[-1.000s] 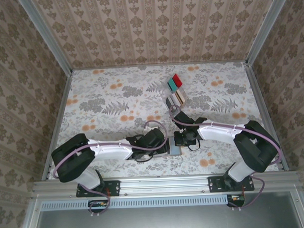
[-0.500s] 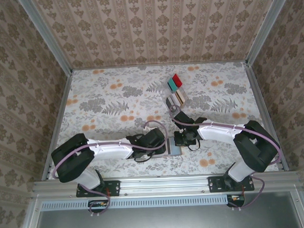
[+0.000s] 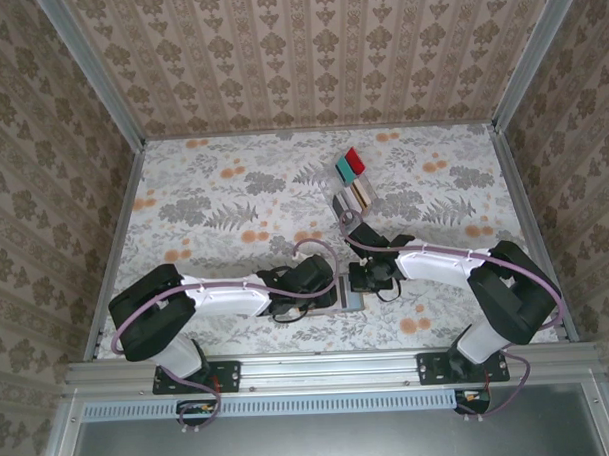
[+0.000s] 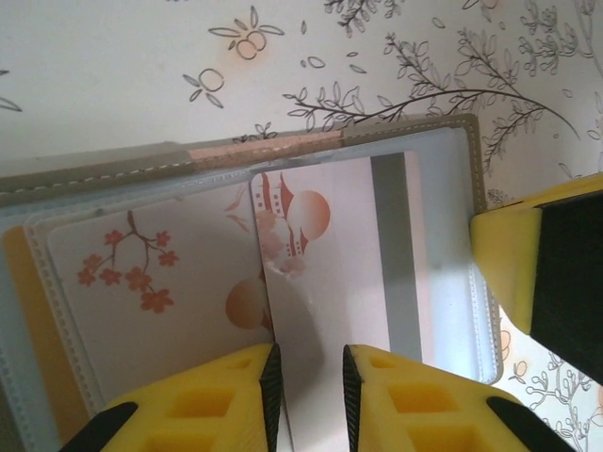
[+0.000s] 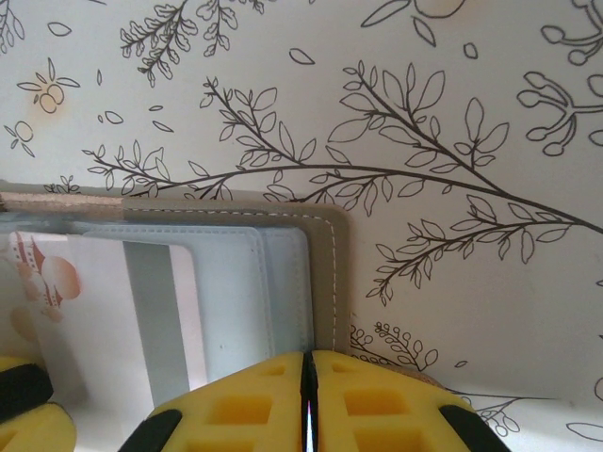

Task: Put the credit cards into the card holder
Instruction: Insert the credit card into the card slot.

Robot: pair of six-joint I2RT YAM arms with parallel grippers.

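the open grey-brown folding card holder (image 5: 330,282) lies flat on the floral-patterned bench (image 4: 113,75), near its front edge and between the two arms. the right end effector (image 5: 307,400) is closed, fingertips pressed together on the holder's stitched border, likely pinning it so it cannot slide. the left end effector (image 4: 311,395) has its jaws narrowly parted over the end of a white credit card with a grey stripe (image 4: 330,282), which lies partway in the clear sleeve beside the right end effector. that looks like nudging, not pinching. a blossom-printed card (image 4: 141,273) fills the neighbouring sleeve. farther back, red and teal cards (image 3: 350,164) wait by a clear slotted rack (image 3: 351,194).
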